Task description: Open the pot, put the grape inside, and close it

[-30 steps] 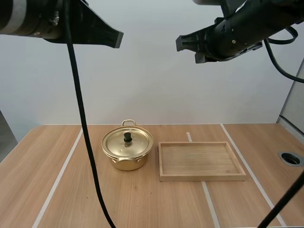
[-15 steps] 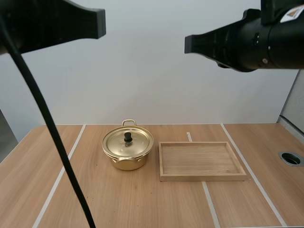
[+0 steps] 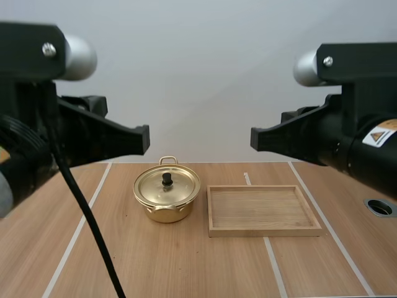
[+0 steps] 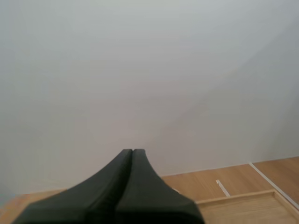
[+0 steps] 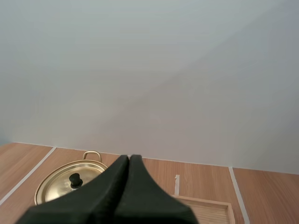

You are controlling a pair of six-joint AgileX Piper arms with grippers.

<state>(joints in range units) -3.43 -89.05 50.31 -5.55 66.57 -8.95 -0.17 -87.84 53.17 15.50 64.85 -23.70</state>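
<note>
The gold-coloured metal pot [image 3: 166,197] stands on the light wooden table [image 3: 186,267], left of centre. Its round lid [image 3: 167,185] is seated on the pot, with the black knob [image 3: 167,179] upright at the lid's centre. One loop handle points to the far side and one to the near side.

The shallow rectangular wooden tray [image 3: 263,231] lies flat just to the right of the pot, with a narrow gap between them. White tape lines run across the table from near to far.

Left gripper [image 4: 132,154]: both black fingers lie together as one dark wedge and grip nothing. It is raised high above the table.

Right gripper [image 5: 129,159]: the fingers are pressed together in the same way and hold nothing. It is raised high, with the pot and tray below and beyond it.
</note>
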